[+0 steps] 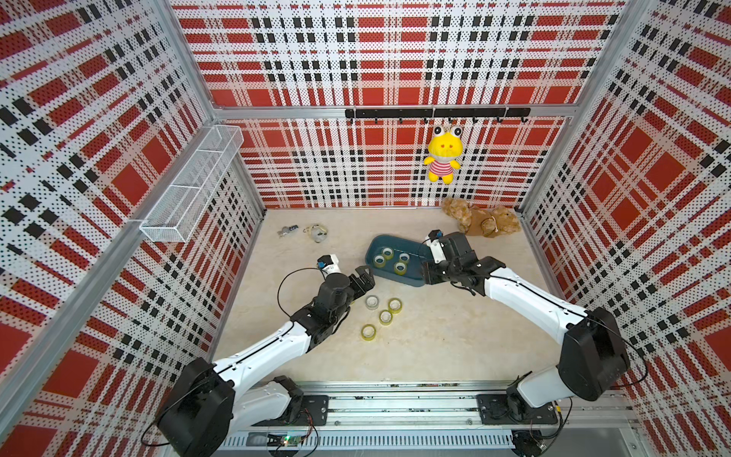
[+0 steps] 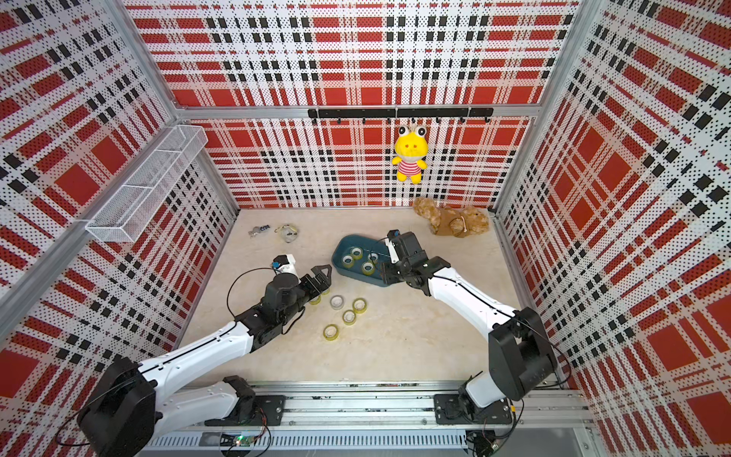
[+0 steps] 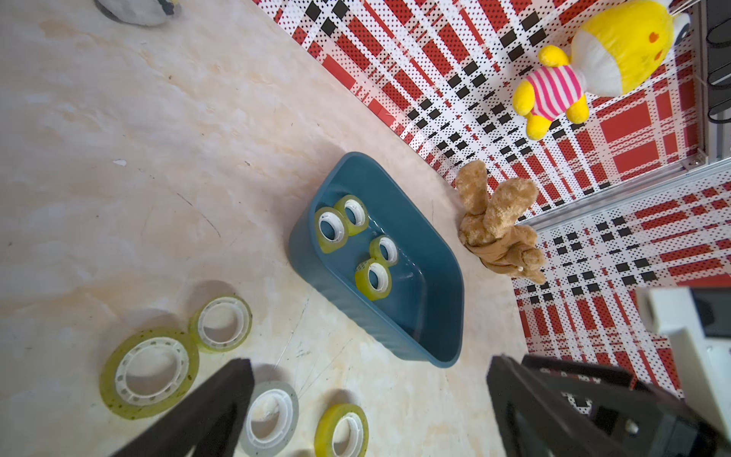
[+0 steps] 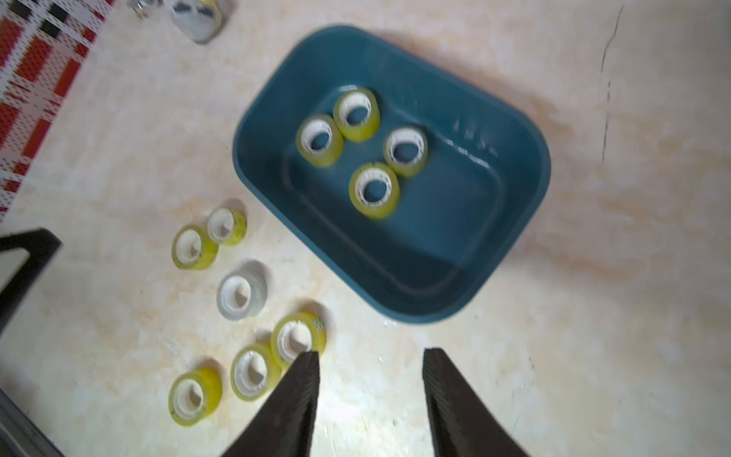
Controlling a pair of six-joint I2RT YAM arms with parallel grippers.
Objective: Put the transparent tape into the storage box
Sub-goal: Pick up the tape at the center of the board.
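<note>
The storage box [image 1: 399, 280] [image 2: 358, 277] [image 3: 344, 300] [image 4: 435, 237] is a teal tub on the table right of centre, and several yellowish tape rolls [image 1: 400, 268] [image 4: 374, 190] lie in it. More transparent tape lies loose in front of it: several yellowish rolls [image 1: 368, 332] [image 3: 148, 372] and a clear grey roll [image 1: 372, 302] [image 3: 271, 415] [image 4: 241, 294]. My left gripper [image 1: 366, 275] [image 2: 322, 273] [image 3: 368, 395] hangs open above the loose rolls, holding nothing. My right gripper [image 1: 429, 273] [image 2: 385, 275] [image 4: 370, 356] stands open and empty over the table by the box's near end.
A brown plush toy [image 1: 482, 223] lies at the back right corner. A yellow frog toy [image 1: 442, 154] hangs from a black hook rail [image 1: 435, 113] on the back wall. A white wire basket [image 1: 190, 186] hangs on the left wall. Keys [image 1: 288, 230] and a small trinket [image 1: 317, 232] lie at back left.
</note>
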